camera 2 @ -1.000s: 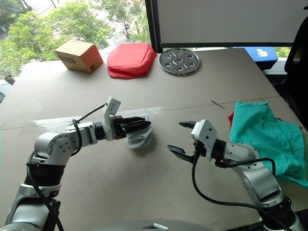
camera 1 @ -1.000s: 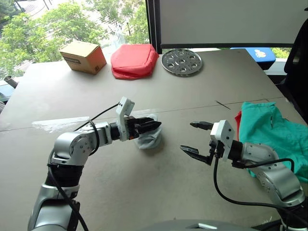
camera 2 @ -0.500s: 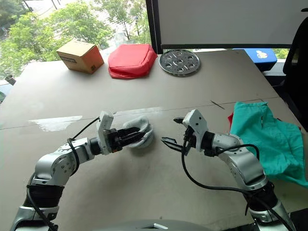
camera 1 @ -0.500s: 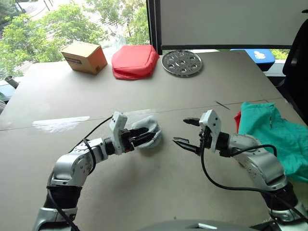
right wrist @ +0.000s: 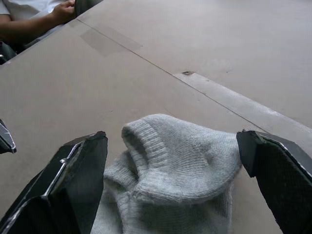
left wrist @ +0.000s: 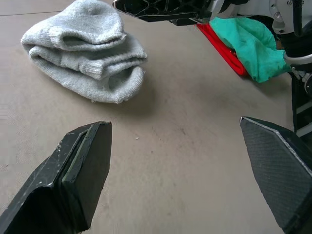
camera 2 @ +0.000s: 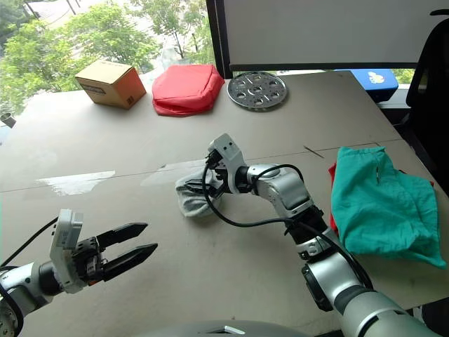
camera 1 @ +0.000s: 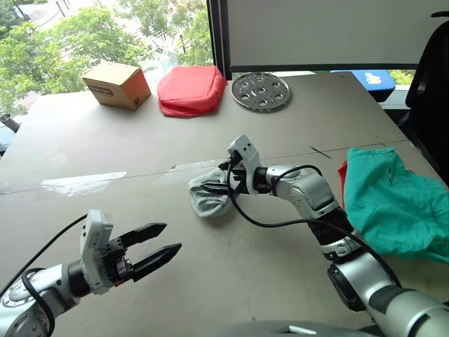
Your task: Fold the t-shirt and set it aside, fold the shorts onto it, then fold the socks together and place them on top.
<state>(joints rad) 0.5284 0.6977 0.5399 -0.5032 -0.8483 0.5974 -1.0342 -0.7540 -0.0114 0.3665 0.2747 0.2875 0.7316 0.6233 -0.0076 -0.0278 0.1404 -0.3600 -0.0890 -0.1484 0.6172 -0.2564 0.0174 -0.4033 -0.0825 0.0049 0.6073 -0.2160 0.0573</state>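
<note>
Light grey knit socks (camera 1: 209, 198) bundled mid-table. Right gripper (camera 1: 215, 187) spread wide straddling bundle, poised to grasp. Left gripper (camera 1: 156, 246) gaping, empty, clear. Teal-green fabric shorts (camera 1: 396, 203) on red t-shirt (camera 1: 346, 173), awaiting socks.

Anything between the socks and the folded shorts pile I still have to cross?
Nothing visible: bare table lies between the socks, framed by the open right gripper, and the shorts; only the right arm spans it.
</note>
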